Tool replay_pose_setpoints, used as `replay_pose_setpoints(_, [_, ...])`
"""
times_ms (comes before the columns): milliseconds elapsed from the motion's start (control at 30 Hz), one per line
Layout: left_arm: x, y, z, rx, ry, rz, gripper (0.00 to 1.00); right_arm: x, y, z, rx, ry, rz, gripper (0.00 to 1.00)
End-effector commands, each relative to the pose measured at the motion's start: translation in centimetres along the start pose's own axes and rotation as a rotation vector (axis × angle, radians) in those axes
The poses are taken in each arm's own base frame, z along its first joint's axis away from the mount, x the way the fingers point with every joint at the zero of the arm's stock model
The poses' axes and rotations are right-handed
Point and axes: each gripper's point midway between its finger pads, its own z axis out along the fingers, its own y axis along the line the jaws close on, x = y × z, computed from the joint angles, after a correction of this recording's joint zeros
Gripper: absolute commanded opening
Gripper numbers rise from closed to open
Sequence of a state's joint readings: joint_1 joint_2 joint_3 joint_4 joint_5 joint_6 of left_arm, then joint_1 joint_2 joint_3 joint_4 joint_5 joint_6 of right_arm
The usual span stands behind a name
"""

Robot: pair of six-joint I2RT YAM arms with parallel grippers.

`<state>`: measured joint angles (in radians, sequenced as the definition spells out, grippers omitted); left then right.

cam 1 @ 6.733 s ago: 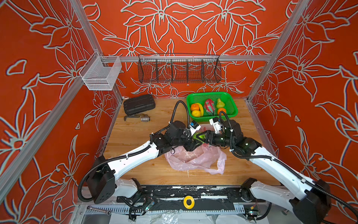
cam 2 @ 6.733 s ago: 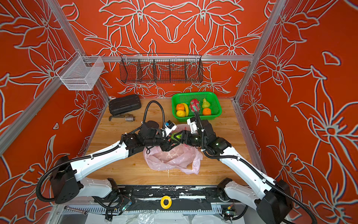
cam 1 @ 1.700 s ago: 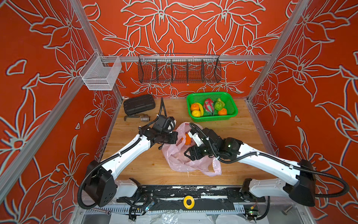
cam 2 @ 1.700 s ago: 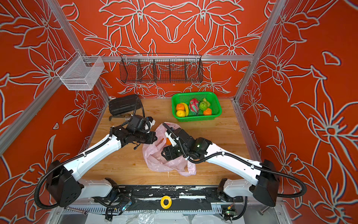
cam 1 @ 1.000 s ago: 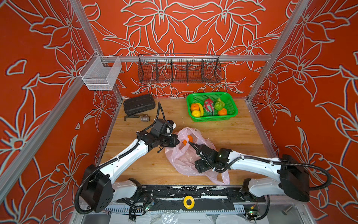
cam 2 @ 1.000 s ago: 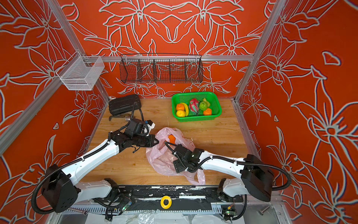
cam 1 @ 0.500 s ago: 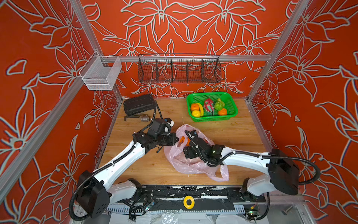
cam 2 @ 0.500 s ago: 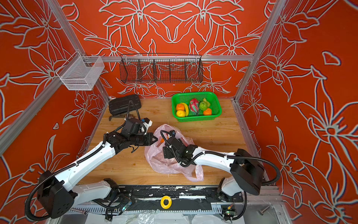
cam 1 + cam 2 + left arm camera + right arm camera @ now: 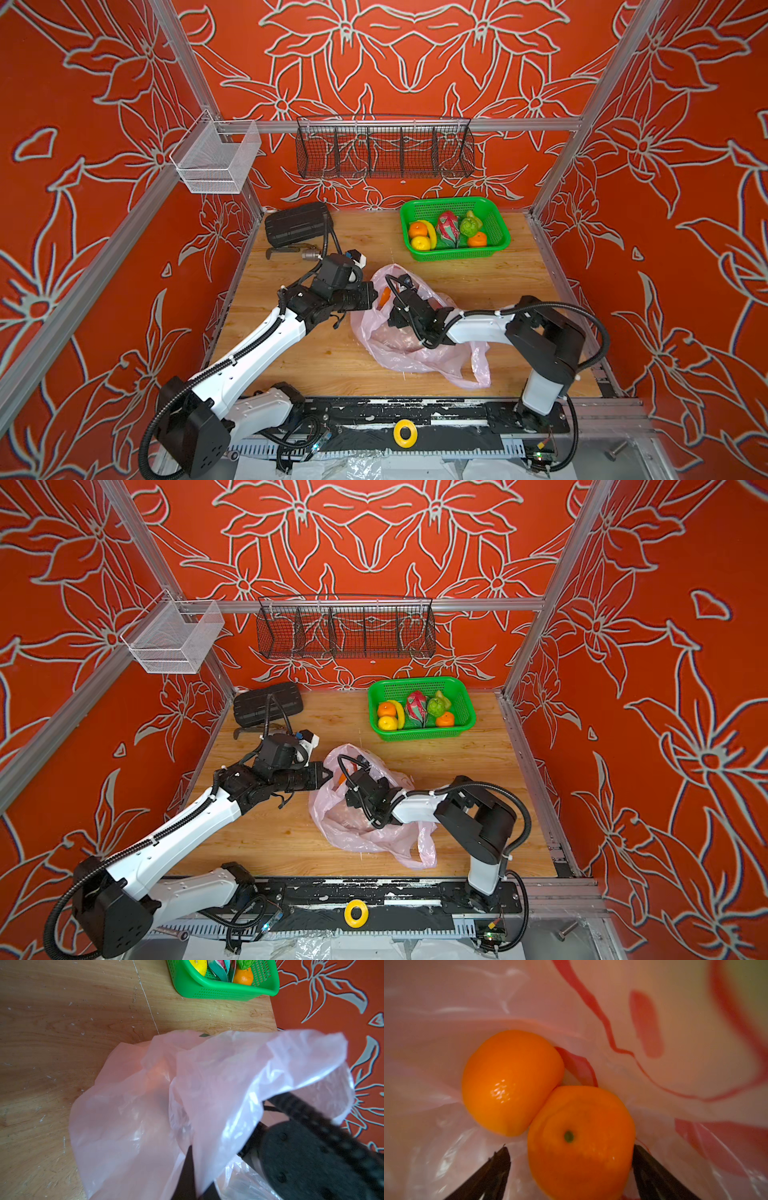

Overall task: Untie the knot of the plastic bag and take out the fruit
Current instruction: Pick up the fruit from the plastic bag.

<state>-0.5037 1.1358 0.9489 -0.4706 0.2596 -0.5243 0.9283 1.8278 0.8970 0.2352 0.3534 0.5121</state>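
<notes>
The pale pink plastic bag [image 9: 415, 349] [image 9: 365, 833] lies mid-table with its mouth raised. My left gripper [image 9: 374, 296] [image 9: 193, 1167] is shut on the bag's rim and holds it up. Its film [image 9: 228, 1076] drapes over the jaws. My right gripper [image 9: 570, 1148] is inside the bag, open, its fingers on either side of the nearer orange [image 9: 581, 1142]. A second orange [image 9: 510, 1082] touches the first, further in. In both top views a bit of orange [image 9: 385, 295] [image 9: 340, 778] shows at the mouth. The knot does not show.
A green basket [image 9: 494, 216] at the back right holds oranges, a banana, a dragon fruit [image 9: 449, 228] and green fruit. A black case [image 9: 297, 224] and a metal tool [image 9: 291, 252] lie at the back left. Wire baskets hang on the back wall.
My right gripper has moved left and back at the bag's raised mouth and has opened wider. My left gripper keeps its hold on the rim and has shifted slightly left.
</notes>
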Motion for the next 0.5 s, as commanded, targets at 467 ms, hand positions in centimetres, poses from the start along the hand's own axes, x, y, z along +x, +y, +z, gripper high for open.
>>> replay_pose_setpoints(467, [0.4, 1.2, 0.5, -0.047, 0.01, 0.007, 0.0, -1.0, 1.5, 0.3, -0.103, -0.034, -0.01, 0.55])
